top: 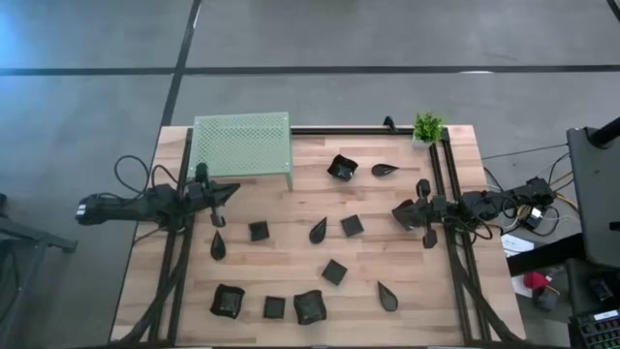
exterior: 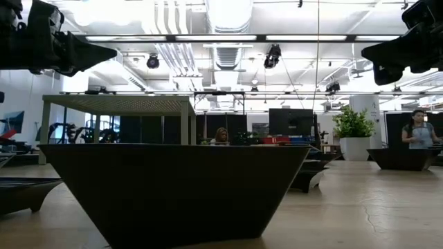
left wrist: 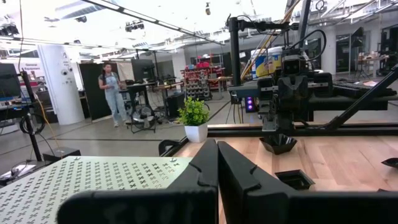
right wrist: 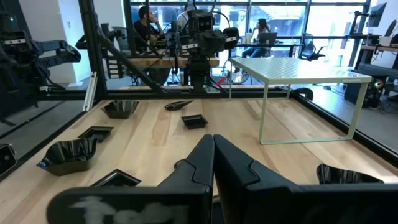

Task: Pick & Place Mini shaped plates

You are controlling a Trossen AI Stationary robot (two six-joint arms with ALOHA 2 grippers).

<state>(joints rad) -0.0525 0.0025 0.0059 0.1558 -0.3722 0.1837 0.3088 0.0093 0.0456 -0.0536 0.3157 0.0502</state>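
Note:
Several tiny black plates lie scattered flat on the wooden table, some square and some leaf-shaped. One square plate fills the foreground of the low view. My left gripper hovers shut next to the near edge of the green stand, and its shut fingers touch nothing. My right gripper hangs shut above the table's right part. It points left toward a square plate, and its fingers are empty. Both grippers are well above the table in the low view.
A small green potted plant stands at the far right corner. Black rails run along the table's left, right and far sides. Crumpled-looking black dishes sit near the near edge. A bare strip of wood lies between stand and plates.

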